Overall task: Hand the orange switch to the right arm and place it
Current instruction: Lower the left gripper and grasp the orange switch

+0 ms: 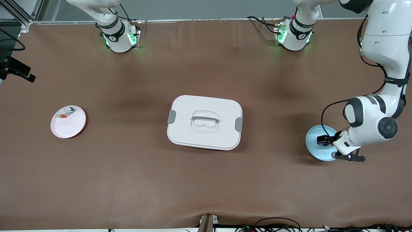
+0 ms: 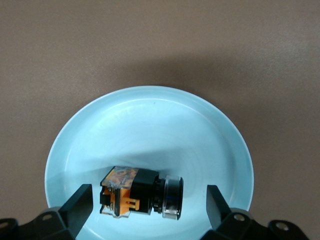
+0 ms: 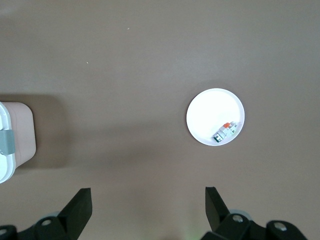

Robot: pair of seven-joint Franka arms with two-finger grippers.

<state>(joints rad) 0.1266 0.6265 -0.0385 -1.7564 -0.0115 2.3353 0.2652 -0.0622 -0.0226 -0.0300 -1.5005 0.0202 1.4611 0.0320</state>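
Low over the round pale-blue plate (image 2: 150, 125), the left tool (image 2: 145, 207) stands wide open around the small black-and-orange switch (image 2: 142, 192), holding nothing. Right tool (image 3: 147, 210), open too, waits high above the brown surface (image 1: 206, 180). Closing off-centre may roll the switch.

Bright, even light; soft shadows

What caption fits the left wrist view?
Open left gripper poised around the orange switch lying on a blue plate.

Front cam high, faces bases, whole table (image 1: 206, 193). L wrist: close, straight down on blue plate (image 2: 150, 115). R wrist: high, down on white plate (image 3: 210, 112); front cam sees both plates.
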